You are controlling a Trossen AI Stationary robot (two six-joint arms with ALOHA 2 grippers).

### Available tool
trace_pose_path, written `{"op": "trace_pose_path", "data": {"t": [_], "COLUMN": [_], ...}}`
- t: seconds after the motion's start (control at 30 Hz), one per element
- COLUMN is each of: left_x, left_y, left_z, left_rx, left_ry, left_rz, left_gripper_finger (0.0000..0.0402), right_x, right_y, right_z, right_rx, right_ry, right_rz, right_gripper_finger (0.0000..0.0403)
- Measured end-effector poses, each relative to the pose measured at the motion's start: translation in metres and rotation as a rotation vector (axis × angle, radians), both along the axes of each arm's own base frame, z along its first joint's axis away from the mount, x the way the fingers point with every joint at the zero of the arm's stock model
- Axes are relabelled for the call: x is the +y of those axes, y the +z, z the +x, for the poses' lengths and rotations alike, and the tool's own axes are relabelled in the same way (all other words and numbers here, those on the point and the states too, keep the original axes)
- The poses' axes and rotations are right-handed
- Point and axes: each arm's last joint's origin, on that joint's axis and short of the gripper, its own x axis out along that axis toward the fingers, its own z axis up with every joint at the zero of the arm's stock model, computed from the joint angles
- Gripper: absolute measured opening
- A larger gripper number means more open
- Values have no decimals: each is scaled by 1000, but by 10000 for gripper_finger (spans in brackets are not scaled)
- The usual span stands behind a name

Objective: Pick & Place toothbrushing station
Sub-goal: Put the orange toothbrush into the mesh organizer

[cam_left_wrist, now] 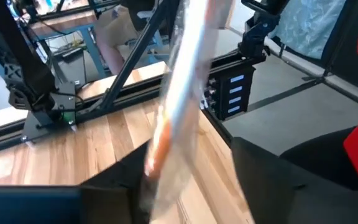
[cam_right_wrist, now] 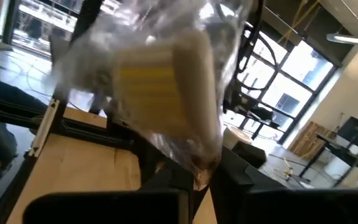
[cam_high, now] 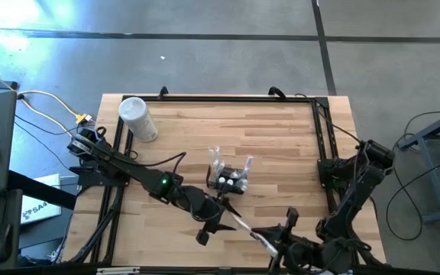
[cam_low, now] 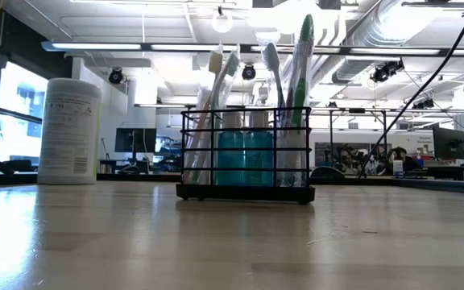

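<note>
Standing mid-table, toothbrushing station has open wood around.

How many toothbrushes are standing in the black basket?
4 that I can make out in the black wire basket: two leaning together at its left end, two at its right. Others may be hidden.

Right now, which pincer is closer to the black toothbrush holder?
Left. The left pincer sits just beside the holder, toward the table's near edge; the right pincer is farther off, at that near edge.
</note>
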Motion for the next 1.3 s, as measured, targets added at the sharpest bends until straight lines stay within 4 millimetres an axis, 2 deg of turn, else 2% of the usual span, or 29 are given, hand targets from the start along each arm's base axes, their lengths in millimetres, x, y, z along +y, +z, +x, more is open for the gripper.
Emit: {"op": "trace_pose_path", "data": {"t": [0.1,0.2,0.3,0.43,0.6,0.83,1.0,1.07,1.23,1.3], "left_x": [0,1,5,16,31,56,61,62,62,62], "left_y": [-1,-7,-13,-2,12,21,21,20,20,20], "left_z": [0,-2,-8,-24,-49,-84,-96,-96,-96,-96], "left_rx": [13,84,171,207,287,371,425,435,441,436], "left_ry": [7,22,66,151,257,567,633,644,640,639], "left_rz": [8,3,41,94,98,136,114,111,107,102], "left_gripper_finger": [229,253,259,256,250,238,236,236,236,236], "right_x": [5,9,16,23,18,2,-4,-5,-8,-15], "right_y": [0,-1,-1,-4,-19,-30,-33,-42,-77,-82], "right_z": [-11,-24,-36,-48,-44,-25,-18,-20,-23,-25], "right_rx": [9,25,18,-2,-15,-7,-10,-15,21,40], "right_ry": [-65,-192,-186,-148,-163,-227,-249,-239,-32,-8], "right_rz": [9,21,46,95,124,98,102,115,186,224], "right_gripper_finger": [19,19,19,19,19,19,19,19,19,19]}}
